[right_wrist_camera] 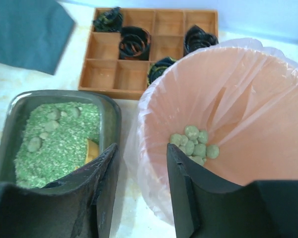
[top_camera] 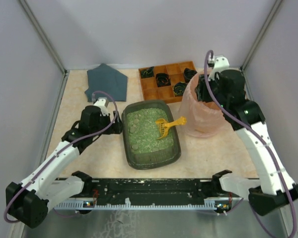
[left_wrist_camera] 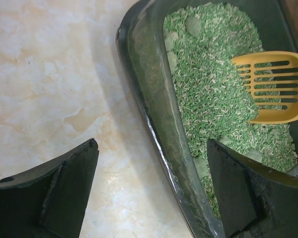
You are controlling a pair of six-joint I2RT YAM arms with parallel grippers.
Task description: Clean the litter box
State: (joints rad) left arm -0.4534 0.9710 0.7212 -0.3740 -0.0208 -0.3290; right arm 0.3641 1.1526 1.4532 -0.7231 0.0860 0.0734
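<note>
The table [top_camera: 104, 154] has a pale cream, marbled top. The dark litter box [top_camera: 154, 161] sits near its middle, with a pink bag-lined bin [top_camera: 198, 124] just beside it on the right. At the back lie an orange-brown wooden tray [top_camera: 151, 91] of compartments, close to the bin, and to its left a flat slate-blue cloth [top_camera: 108, 82].

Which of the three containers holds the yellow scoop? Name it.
The dark litter box, filled with green litter; the pink bin holds clumps, the wooden tray black coils.
</note>
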